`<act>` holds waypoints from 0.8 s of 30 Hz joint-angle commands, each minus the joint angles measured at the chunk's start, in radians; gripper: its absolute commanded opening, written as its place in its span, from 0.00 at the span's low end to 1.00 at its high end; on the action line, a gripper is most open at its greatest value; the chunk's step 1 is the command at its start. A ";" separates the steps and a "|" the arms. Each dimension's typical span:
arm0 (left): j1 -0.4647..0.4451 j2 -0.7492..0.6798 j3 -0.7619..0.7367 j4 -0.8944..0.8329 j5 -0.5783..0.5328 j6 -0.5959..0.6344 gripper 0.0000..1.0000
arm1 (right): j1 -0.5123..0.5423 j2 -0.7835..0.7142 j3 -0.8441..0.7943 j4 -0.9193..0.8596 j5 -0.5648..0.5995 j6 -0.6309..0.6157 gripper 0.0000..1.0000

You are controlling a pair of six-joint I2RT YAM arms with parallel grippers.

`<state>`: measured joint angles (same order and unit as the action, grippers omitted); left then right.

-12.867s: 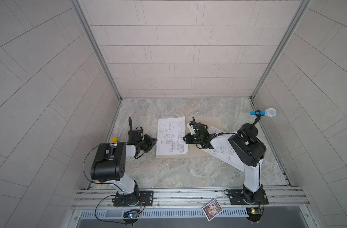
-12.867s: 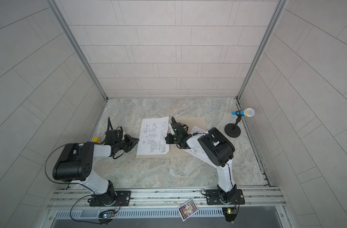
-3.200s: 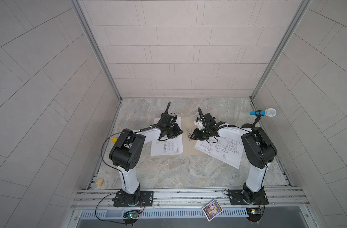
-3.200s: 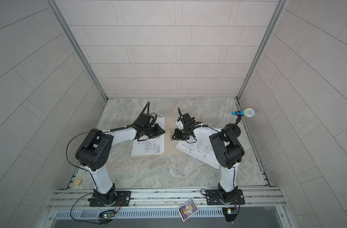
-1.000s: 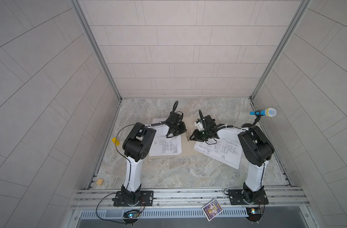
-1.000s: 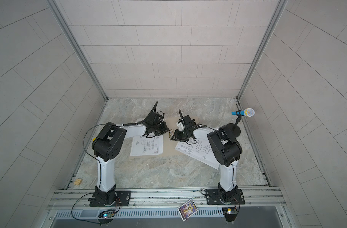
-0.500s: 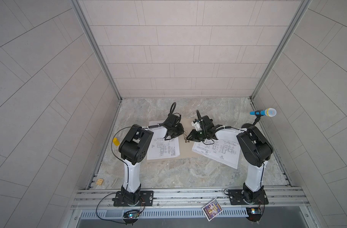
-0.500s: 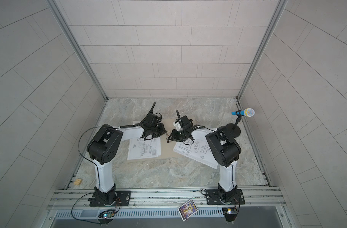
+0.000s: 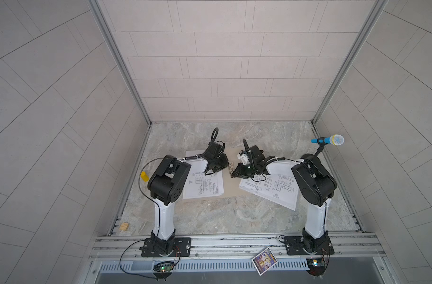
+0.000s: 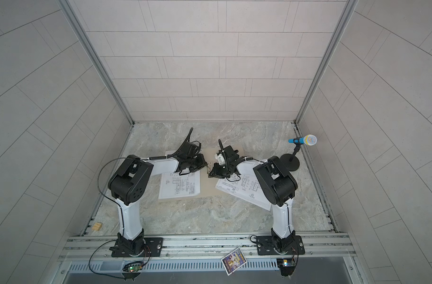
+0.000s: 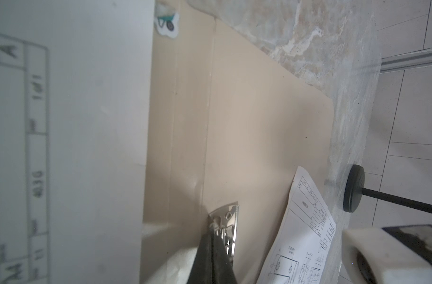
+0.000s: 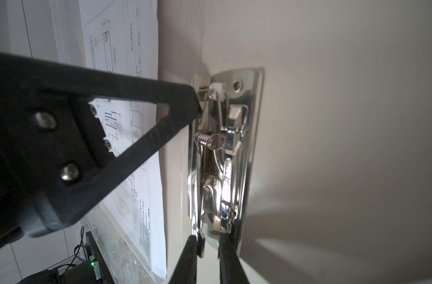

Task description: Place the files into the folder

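Narrowing over the last second, the right fingers now pinch one end of the metal clip on the folder; the left fingers, pressed together, touch its other end. Files lie at its eight and four o'clock, unclipped, so opening it seems next.

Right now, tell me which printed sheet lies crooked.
The right-hand sheet: it sits askew, partly off the folder; the left-hand sheet lies square on it.
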<state>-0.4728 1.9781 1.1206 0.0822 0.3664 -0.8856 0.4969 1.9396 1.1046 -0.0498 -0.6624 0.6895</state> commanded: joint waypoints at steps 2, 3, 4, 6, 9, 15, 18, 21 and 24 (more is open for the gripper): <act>0.006 -0.016 -0.021 -0.020 -0.013 0.003 0.02 | 0.005 0.015 0.000 0.000 -0.011 0.008 0.16; 0.006 -0.014 -0.020 -0.020 -0.013 0.003 0.02 | 0.005 0.013 -0.003 0.005 -0.014 0.011 0.16; 0.007 -0.015 -0.020 -0.020 -0.013 0.002 0.02 | 0.005 0.013 -0.007 0.012 -0.015 0.016 0.16; 0.007 -0.015 -0.020 -0.018 -0.013 0.004 0.02 | 0.006 0.016 -0.007 0.016 -0.020 0.019 0.16; 0.008 -0.015 -0.020 -0.021 -0.013 0.005 0.02 | 0.005 0.024 -0.008 0.024 -0.026 0.025 0.16; 0.009 -0.015 -0.022 -0.021 -0.015 0.008 0.02 | 0.005 0.028 -0.010 0.031 -0.031 0.031 0.13; 0.010 -0.012 -0.021 -0.020 -0.013 0.005 0.02 | 0.006 0.031 -0.015 0.031 -0.036 0.031 0.10; 0.011 -0.012 -0.020 -0.019 -0.012 0.006 0.02 | 0.006 0.033 -0.022 0.032 -0.034 0.031 0.08; 0.011 -0.012 -0.021 -0.018 -0.010 0.007 0.02 | 0.006 0.037 -0.025 0.036 -0.036 0.031 0.05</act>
<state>-0.4671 1.9781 1.1179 0.0860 0.3717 -0.8848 0.4965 1.9526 1.0977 -0.0109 -0.6964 0.7185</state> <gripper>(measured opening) 0.048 0.060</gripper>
